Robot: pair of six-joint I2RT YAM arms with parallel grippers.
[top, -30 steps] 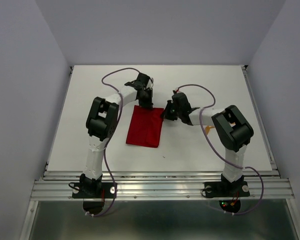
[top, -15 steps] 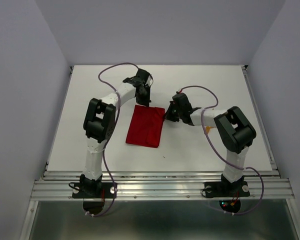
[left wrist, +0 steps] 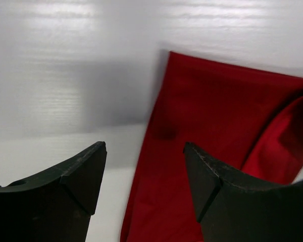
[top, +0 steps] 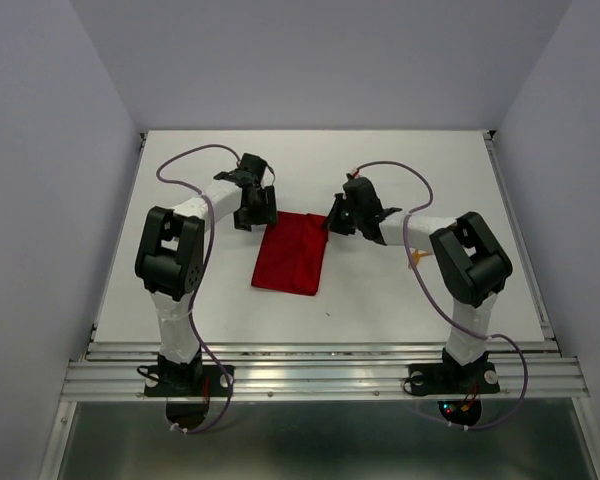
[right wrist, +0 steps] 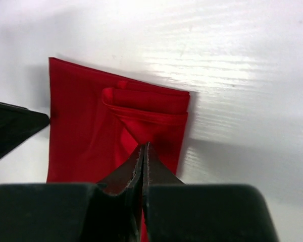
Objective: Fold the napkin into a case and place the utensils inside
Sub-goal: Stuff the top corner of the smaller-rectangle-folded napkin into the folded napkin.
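The red napkin [top: 290, 255] lies folded into a narrow rectangle mid-table. My right gripper [top: 331, 222] is at its far right corner, shut on a raised fold of the napkin [right wrist: 141, 128], which pulls into a peak at the fingertips [right wrist: 144, 147]. My left gripper [top: 257, 212] hovers at the far left corner. It is open, and the napkin's left edge [left wrist: 156, 166] lies below the gap between its fingers [left wrist: 83, 174]. The lifted fold [left wrist: 285, 143] shows at the right of the left wrist view. A bit of an orange utensil [top: 417, 259] peeks out beside the right arm.
The left gripper's dark finger [right wrist: 15, 128] enters the right wrist view from the left. White table [top: 400, 160] surrounds the napkin, with grey walls on three sides and a metal rail [top: 320, 375] along the near edge.
My left gripper has opened and swung left, from the napkin's far edge to its far left corner. The right gripper has stayed shut at the far right corner.
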